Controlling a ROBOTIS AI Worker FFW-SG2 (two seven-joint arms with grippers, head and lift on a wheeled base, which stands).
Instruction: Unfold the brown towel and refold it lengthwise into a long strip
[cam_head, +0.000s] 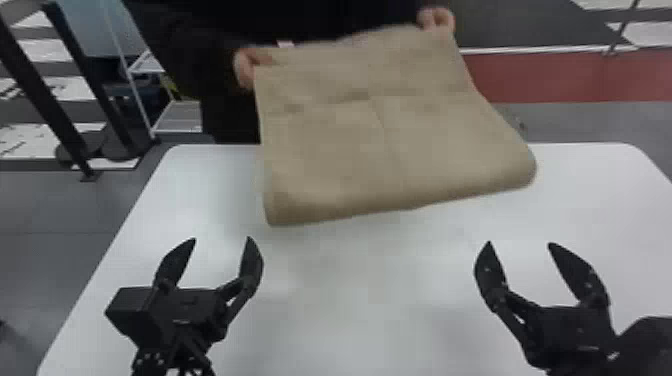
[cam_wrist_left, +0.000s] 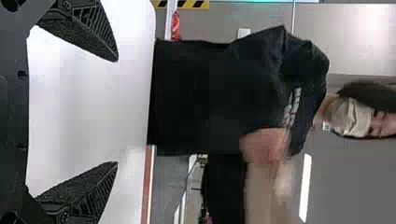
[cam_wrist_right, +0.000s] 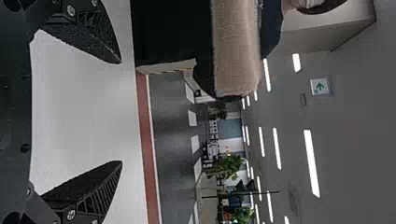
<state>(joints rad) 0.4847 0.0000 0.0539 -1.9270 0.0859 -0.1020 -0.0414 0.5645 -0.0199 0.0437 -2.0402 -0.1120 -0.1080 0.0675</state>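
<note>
In the head view, a person in dark clothes is holding up the brown towel (cam_head: 360, 135) by its two upper corners, one hand (cam_head: 245, 68) towards the left and the other (cam_head: 436, 20) a bit higher towards the right. It hangs at a slant over the far part of the white worktop (cam_head: 360, 300), the cloth fairly flat, with creases meeting near its middle and a rounded, folded-looking lower edge. I can't tell whether that edge touches the surface. Left claw (cam_head: 221, 238) and right claw (cam_head: 520, 243) sit nearer, over the worktop, both parted with only air between their fingers, well apart from each other. Behind, to the left, stands a white-framed rack (cam_head: 137, 90); what it carries is too blurred to name.

In the left wrist view, the left claw (cam_wrist_left: 117, 112) is spread wide and grips nothing. Beyond it, a blurred hand holds a pale brown stretch of the towel, well clear of the fingers.

In the right wrist view, the right claw (cam_wrist_right: 122, 112) gapes just as empty, and the towel shows as a thick, fuzzy, light brown fold against the dark clothes.
</note>
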